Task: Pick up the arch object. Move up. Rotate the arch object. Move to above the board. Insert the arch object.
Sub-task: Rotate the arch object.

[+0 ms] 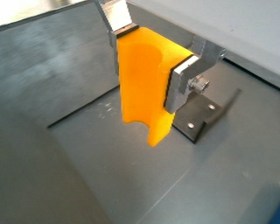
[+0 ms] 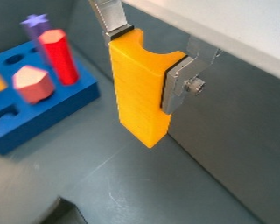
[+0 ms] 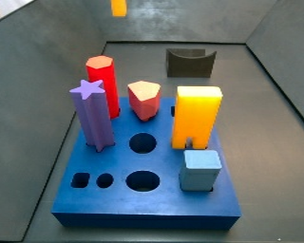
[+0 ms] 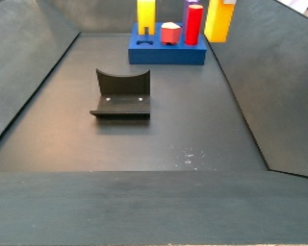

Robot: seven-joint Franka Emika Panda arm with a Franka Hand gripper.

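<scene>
The gripper (image 2: 149,57) has its fingers (image 2: 180,80) clamped on the arch (image 2: 140,92), holding it up in the air well clear of the floor (image 1: 95,171). In a side view the arch (image 3: 118,7) barely shows at the top edge, far above the board (image 3: 148,199).

Stuff that could bite from here, I reckon: the board's pretty crowded, so coming down off-line could clip the red peg (image 3: 100,85) or the big yellow block (image 3: 198,116). If the rotation's a bit off, the arch jams on the hole rim. It could also slip in the pads. The fixture (image 1: 203,116) sits below it, on the floor.
</scene>
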